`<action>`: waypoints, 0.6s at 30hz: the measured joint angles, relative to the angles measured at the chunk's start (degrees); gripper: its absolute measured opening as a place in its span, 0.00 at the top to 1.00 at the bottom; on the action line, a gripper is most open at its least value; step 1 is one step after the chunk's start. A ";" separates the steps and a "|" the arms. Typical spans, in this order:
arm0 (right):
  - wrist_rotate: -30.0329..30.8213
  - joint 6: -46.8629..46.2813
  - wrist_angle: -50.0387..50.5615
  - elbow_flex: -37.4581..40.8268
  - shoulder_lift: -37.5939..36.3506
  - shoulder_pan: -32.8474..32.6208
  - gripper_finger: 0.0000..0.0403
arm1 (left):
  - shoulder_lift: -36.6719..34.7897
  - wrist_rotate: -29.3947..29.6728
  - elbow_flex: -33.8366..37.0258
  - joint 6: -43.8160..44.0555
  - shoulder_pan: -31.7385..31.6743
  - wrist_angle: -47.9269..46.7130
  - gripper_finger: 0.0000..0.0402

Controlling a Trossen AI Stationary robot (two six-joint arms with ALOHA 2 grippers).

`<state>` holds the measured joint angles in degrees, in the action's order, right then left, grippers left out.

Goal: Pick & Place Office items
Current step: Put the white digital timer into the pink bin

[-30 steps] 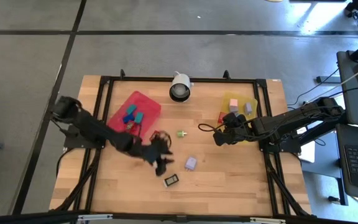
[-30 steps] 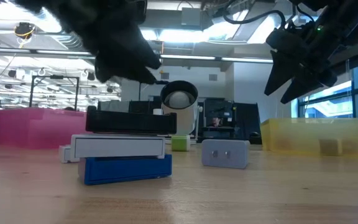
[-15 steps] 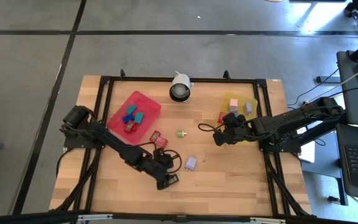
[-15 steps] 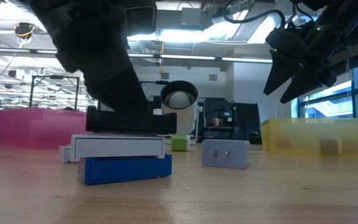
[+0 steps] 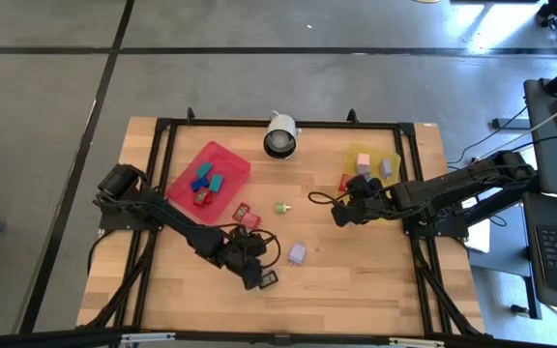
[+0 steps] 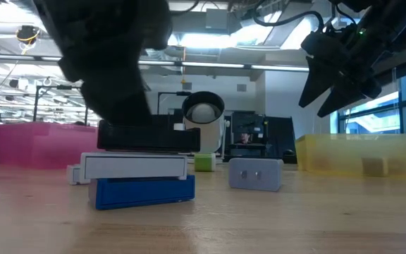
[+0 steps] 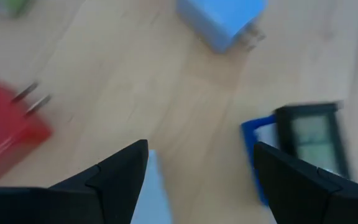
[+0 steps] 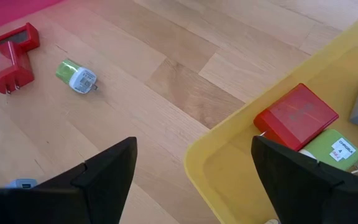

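Note:
A black, white-labelled item on a blue base (image 5: 267, 279) (image 6: 143, 166) lies flat on the table near its front edge. My left gripper (image 5: 250, 274) (image 7: 201, 165) is open and slants down just left of it. In the left wrist view the item (image 7: 303, 140) lies beside one finger, outside the gap. A red plug (image 5: 245, 215), a green piece (image 5: 280, 207) and a lilac block (image 5: 297, 253) lie loose on the wood. My right gripper (image 5: 339, 215) (image 8: 194, 165) hangs open over the near left edge of the yellow tray (image 5: 391, 159). My left gripper stands close beside the black item's left end (image 6: 108, 134), coming from above and the table's left. Whether a finger touches it I cannot tell. Nothing of the item lies between the fingers.
The red tray (image 5: 228, 157) at the back left holds several small coloured pieces. The yellow tray (image 8: 229, 155) holds a red block (image 8: 296, 116) and others. A white camera (image 5: 280, 134) stands at the far edge. A black frame (image 5: 158, 193) runs round the table.
My left gripper has gone toward the table's near edge and down, tipping more steeply, and has come in beside the black item. The item has stayed where it was.

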<state>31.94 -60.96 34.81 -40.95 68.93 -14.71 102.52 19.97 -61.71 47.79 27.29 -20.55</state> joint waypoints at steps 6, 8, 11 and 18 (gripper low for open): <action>0.01 0.01 -0.09 -0.01 0.00 0.00 0.21 | 0.00 0.07 0.02 4.96 0.00 -6.23 0.28; 0.00 0.01 -0.09 0.00 0.00 0.01 0.21 | 0.02 0.07 0.08 5.69 0.00 -7.03 0.29; 0.00 -0.01 -0.07 -0.02 0.00 -0.01 0.21 | 0.02 0.07 0.92 6.32 0.07 -6.55 0.29; 0.00 -0.01 -0.11 -0.02 0.00 0.00 0.21 | 0.04 0.00 3.46 10.57 0.07 -6.71 0.29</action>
<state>31.94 -60.97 34.70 -40.97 68.93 -14.72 102.56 19.97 -58.25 58.35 27.35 -27.27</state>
